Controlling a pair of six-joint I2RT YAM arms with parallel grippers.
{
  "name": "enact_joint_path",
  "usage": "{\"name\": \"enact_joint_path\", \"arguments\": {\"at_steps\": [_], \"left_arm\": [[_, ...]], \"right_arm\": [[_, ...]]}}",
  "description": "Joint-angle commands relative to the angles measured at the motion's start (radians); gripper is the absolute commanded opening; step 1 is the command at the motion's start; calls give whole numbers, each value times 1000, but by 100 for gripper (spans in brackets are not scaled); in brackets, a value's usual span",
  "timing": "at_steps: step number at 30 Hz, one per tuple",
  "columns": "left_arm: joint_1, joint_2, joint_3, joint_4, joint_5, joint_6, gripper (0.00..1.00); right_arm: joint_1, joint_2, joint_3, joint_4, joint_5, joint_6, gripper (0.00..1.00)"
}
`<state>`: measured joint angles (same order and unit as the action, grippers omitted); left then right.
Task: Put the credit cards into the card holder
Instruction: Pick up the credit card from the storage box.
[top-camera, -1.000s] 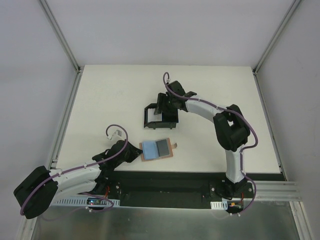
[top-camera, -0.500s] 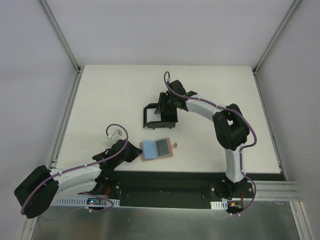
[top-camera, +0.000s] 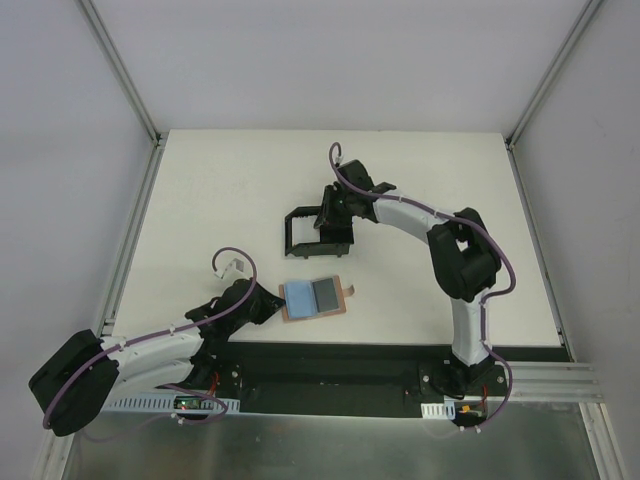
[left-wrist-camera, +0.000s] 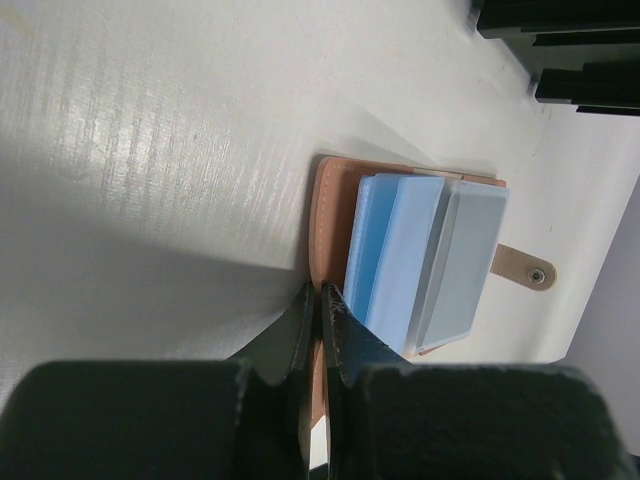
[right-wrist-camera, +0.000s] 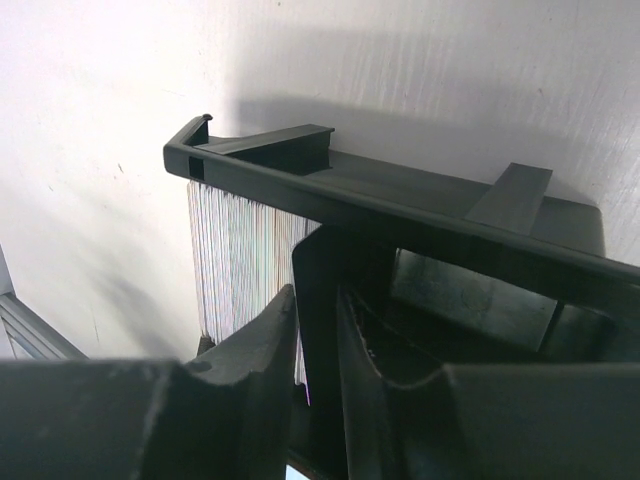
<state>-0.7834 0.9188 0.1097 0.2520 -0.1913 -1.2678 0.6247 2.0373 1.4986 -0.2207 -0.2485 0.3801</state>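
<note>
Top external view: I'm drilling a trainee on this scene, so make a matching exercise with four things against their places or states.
Things
1. left gripper
2. right gripper
3. snap tab
4. black box

Places or states
A. beyond the card holder, farther from the arm bases
B. pinching the card holder's left edge
C. sticking out from the card holder's right edge
D. closed around the inner divider of the black box

Pairs: 1-B, 2-D, 3-C, 4-A

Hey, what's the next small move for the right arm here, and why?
Probably close the right gripper fully on the black box's inner divider its fingers straddle, to slide it back from the cards: the credit cards stacked inside stand just beside that divider, none gripped. The left gripper is shut on the edge of the card holder, pinning it open.
</note>
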Motion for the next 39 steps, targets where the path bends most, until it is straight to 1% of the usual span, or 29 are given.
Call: {"name": "enact_joint_path", "arguments": {"at_steps": [1, 7, 12, 17, 20, 23, 30, 33, 36, 38, 39], "left_arm": [[9, 17, 5, -30, 0, 19, 0], [10, 11, 4, -26, 3, 22, 0], [12, 14, 2, -26, 7, 24, 0], [12, 12, 2, -28, 12, 22, 0], [12, 8, 1, -30, 13, 22, 0], [12, 3, -2, -28, 16, 24, 0], [12, -18, -15, -39, 18, 25, 0], [12, -26, -16, -52, 18, 25, 0], [12, -32, -16, -60, 21, 25, 0], [13, -34, -15, -63, 21, 24, 0], [13, -34, -13, -63, 21, 24, 0]], "right_arm": [[-3, -83, -11, 23, -11, -7, 23], [-13, -107, -29, 23, -11, -17, 16], [-19, -134, -44, 12, 8, -38, 12], [-20, -141, -29, -37, 52, -76, 1], [-20, -147, -14, -75, 87, -112, 0], [-20, -181, -23, -74, 115, -155, 0], [-20, -305, -92, -20, 104, -234, 0], [-20, -363, -130, -17, 124, -202, 0], [-14, -414, -159, -46, 179, -136, 0], [3, -437, -167, -80, 239, -107, 0], [16, -445, -163, -106, 299, -93, 0]]}}
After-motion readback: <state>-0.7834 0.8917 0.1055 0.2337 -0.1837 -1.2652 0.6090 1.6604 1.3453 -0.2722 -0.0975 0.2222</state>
